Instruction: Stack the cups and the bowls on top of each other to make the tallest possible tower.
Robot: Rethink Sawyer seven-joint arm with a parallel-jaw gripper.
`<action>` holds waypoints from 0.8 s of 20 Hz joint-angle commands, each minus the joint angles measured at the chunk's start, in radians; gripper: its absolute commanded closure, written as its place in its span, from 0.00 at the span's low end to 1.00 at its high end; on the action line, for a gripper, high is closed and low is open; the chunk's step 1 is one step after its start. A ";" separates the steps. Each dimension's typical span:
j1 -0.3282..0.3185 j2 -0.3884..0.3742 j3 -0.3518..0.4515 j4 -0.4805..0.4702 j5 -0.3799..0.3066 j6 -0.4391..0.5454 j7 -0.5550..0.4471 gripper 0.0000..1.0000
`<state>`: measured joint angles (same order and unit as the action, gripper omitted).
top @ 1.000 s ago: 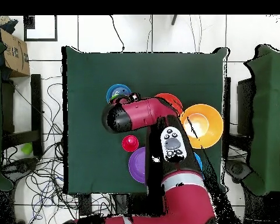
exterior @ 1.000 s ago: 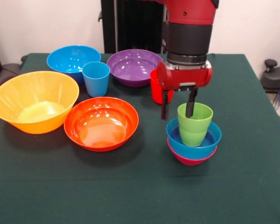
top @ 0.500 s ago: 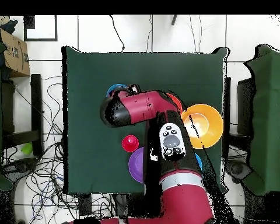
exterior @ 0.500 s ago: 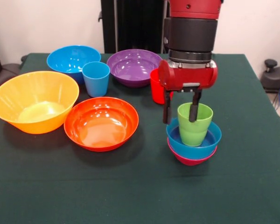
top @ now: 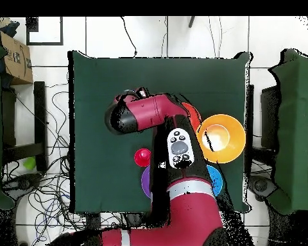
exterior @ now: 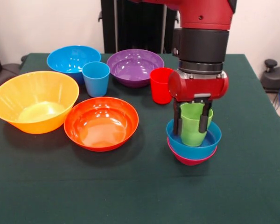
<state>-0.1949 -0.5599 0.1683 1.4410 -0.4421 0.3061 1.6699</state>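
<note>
My fingers (exterior: pixel 191 122) hang over the tower (exterior: pixel 193 140), spread wide, one on each side of the lime green cup (exterior: pixel 194 125). The left-hand finger in the front view sits outside the cup wall at 9 o'clock, the other at 3 o'clock. Can't tell if either pad touches the wall; nothing is clamped.

Tower, bottom to top: small magenta bowl (exterior: pixel 191 158), small blue bowl (exterior: pixel 196 144) nested in it, green cup upright inside the blue one. Only the magenta bowl's lower edge shows under the blue rim.

Rest of the ware on the green counter (exterior: pixel 140 196), front view, clock directions taken from the tower:
- red cup (exterior: pixel 159 86) near, at 11 o'clock, upright, apart from the tower.
- purple bowl (exterior: pixel 134 66) further out at 11 o'clock, just beside the red cup.
- red-orange bowl (exterior: pixel 101 122) at 9 o'clock, well apart from the tower.
- very large yellow-orange bowl (exterior: pixel 33 100) further along 9 o'clock, its rim just beside or touching the red-orange bowl; can't tell which.
- light blue cup (exterior: pixel 96 78) at 10 o'clock, upright, in front of the large blue bowl (exterior: pixel 71 58).

Overhead view: my arm (top: pixel 150 118) covers the tower and the fingers. The yellow-orange bowl and the red cup (top: pixel 142 157) show clear of it; purple and blue bowls only as slivers at the arm's edge.
</note>
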 commanded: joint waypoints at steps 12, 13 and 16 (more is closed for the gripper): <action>-0.055 -0.093 0.076 0.082 -0.013 0.122 -0.045 0.00; -0.056 -0.097 0.079 0.083 -0.012 0.123 -0.043 0.00; -0.059 -0.088 0.091 0.083 -0.003 0.128 -0.036 0.00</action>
<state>-0.2444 -0.6388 0.1785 1.4632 -0.4421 0.3064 1.6699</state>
